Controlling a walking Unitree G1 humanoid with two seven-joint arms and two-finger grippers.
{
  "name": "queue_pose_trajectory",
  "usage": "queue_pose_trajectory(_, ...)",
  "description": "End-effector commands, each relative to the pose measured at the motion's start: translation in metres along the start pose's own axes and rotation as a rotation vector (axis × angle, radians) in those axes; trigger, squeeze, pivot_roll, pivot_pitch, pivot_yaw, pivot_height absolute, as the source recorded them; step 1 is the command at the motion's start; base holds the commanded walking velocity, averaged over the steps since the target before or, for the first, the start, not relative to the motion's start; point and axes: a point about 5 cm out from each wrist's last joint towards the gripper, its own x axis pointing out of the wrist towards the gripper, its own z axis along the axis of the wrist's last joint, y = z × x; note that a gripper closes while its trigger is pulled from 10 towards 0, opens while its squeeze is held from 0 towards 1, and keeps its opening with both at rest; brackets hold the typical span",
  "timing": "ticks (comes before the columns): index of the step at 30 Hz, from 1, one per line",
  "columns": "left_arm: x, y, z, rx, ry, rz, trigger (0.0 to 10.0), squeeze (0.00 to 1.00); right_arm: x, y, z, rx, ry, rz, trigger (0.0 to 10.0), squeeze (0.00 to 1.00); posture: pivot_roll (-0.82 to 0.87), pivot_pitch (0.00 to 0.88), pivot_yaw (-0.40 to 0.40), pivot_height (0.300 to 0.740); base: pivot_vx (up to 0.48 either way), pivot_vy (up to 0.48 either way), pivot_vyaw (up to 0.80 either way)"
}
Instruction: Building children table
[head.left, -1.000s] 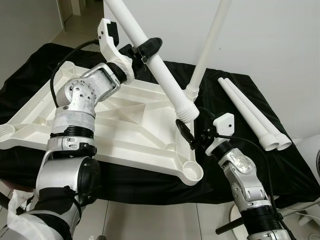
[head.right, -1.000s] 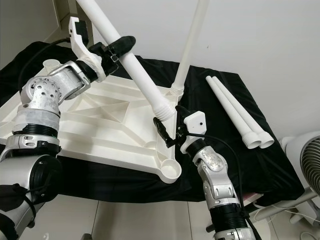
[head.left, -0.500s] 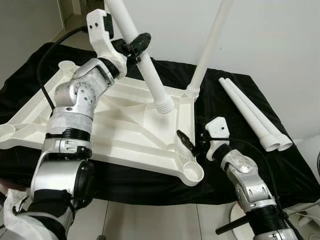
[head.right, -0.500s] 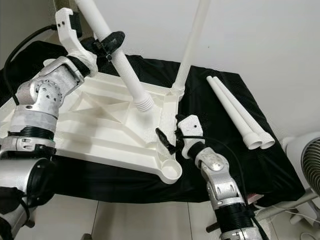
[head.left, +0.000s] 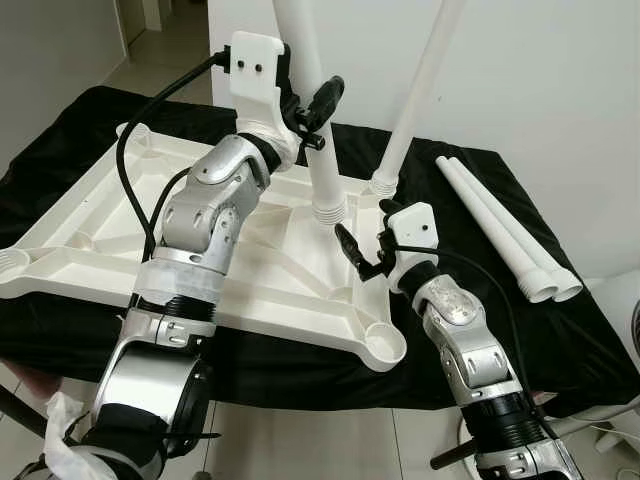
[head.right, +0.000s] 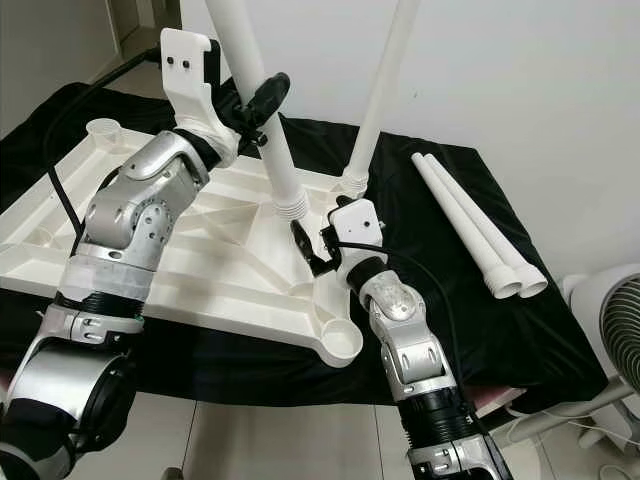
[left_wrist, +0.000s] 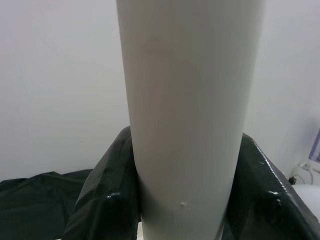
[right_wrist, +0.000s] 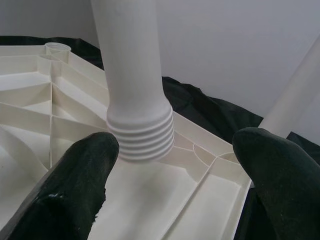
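Left claw (head.left: 322, 108) clamps near-upright table leg (head.left: 318, 150), ribbed end down; right claw (head.left: 362, 252) gapes.

A home room: pale floor tiles (head.left: 300, 440), plain white wall (head.left: 560, 70), a fan (head.right: 610, 330), a black-draped table (head.left: 470, 330).

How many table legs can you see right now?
4: one in the left gripper, its leg upright over the tabletop; one standing in the far corner socket; two lying on the black cloth.

Black-draped table (head.left: 480, 330) with upturned white tabletop (head.left: 90, 235), two loose legs (head.left: 505, 235).
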Motion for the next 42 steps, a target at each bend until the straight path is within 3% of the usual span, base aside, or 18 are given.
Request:
queue_pose_trajectory(1,0.001,-0.01,0.002,0.021,-0.025,0.003,10.0,0.0,0.001,-0.003,0.003,0.008,-0.002,-0.027,10.0,0.0,0.09,0.013,-0.149,0.74,0.0,0.0,0.0)
queue_pose_trajectory(8,0.004,-0.03,-0.002,0.004,-0.025,-0.031,10.0,0.0,0.014,0.0,0.001,-0.023,-0.009,-0.007,10.0,0.0,0.11,0.0,-0.148,0.74,0.0,0.0,0.0)
queue_pose_trajectory(21,0.006,-0.052,-0.003,-0.012,-0.032,-0.073,10.0,0.0,0.035,-0.001,0.003,-0.058,-0.014,-0.004,10.0,0.0,0.12,0.0,-0.149,0.74,0.0,0.0,0.0)
queue_pose_trajectory(35,0.008,-0.061,-0.003,-0.005,-0.03,-0.094,10.0,0.0,0.043,0.0,0.004,-0.049,-0.034,-0.018,10.0,0.0,0.12,0.0,-0.142,0.74,0.0,0.0,0.0)
queue_pose_trajectory(36,0.008,-0.062,-0.002,-0.006,-0.03,-0.097,10.0,0.0,0.043,-0.001,0.004,-0.049,-0.032,-0.021,6.5,0.0,0.12,0.0,-0.142,0.74,0.0,0.0,0.0)
queue_pose_trajectory(37,0.008,-0.062,-0.002,-0.006,-0.03,-0.097,10.0,0.0,0.043,-0.001,0.004,-0.049,-0.032,-0.021,6.5,0.0,0.12,0.0,-0.142,0.74,0.0,0.0,0.0)
queue_pose_trajectory(38,0.008,-0.063,-0.002,-0.005,-0.031,-0.1,10.0,0.0,0.044,-0.001,0.004,-0.049,-0.035,-0.021,5.5,0.0,0.12,0.0,-0.141,0.74,0.0,0.0,0.0)
queue_pose_trajectory(40,0.008,-0.063,-0.002,-0.005,-0.031,-0.1,10.0,0.0,0.044,-0.001,0.004,-0.049,-0.035,-0.021,5.5,0.0,0.12,0.0,-0.141,0.74,0.0,0.0,0.0)
queue_pose_trajectory(41,0.008,-0.064,-0.002,-0.004,-0.032,-0.105,10.0,0.0,0.044,-0.002,0.003,-0.05,-0.033,-0.027,0.9,0.0,0.12,0.0,-0.137,0.74,0.0,0.0,0.0)
queue_pose_trajectory(42,0.009,-0.064,-0.002,-0.004,-0.032,-0.106,10.0,0.0,0.044,-0.003,0.003,-0.05,-0.033,-0.028,0.9,0.0,0.12,0.0,-0.137,0.74,0.0,0.0,0.0)
